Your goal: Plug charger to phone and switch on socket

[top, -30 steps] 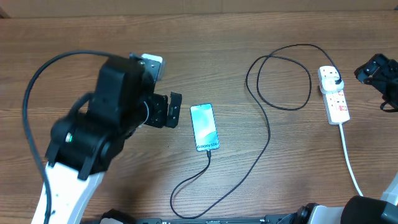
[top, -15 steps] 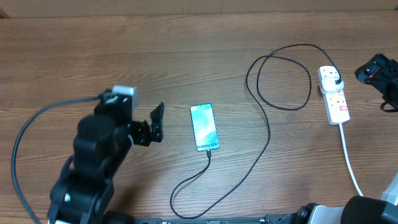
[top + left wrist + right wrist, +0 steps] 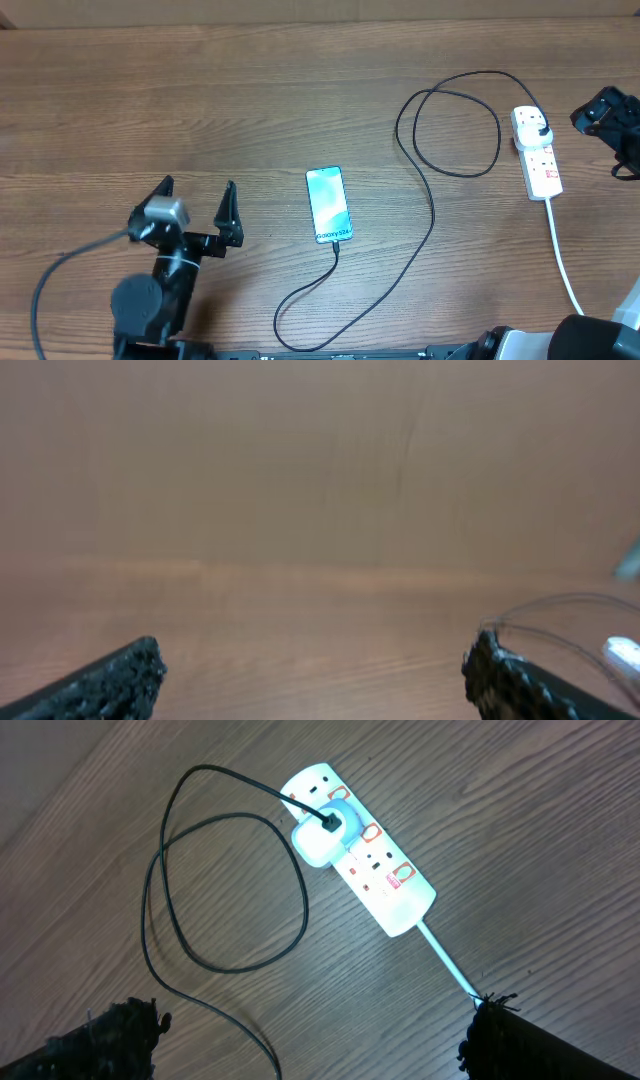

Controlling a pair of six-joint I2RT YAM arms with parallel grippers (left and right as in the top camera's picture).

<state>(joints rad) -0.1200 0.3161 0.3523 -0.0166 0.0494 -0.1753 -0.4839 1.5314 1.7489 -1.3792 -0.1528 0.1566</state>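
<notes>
Well, the charger (image 3: 432,212) looks plugged into the phone (image 3: 328,204) in the middle of the bench (image 3: 300,90). Its other end sits in the socket (image 3: 538,155) at three o'clock. I think only the switch is left. The right tool (image 3: 320,1010) hangs above the socket, spread apart, and needs to press it. The left tool (image 3: 198,185), low at eight o'clock, points to twelve, spread apart and holding nothing.

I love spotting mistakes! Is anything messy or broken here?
Nothing looks broken or spilled. The charger cable just lies in loose loops between the phone and the white power strip.
</notes>
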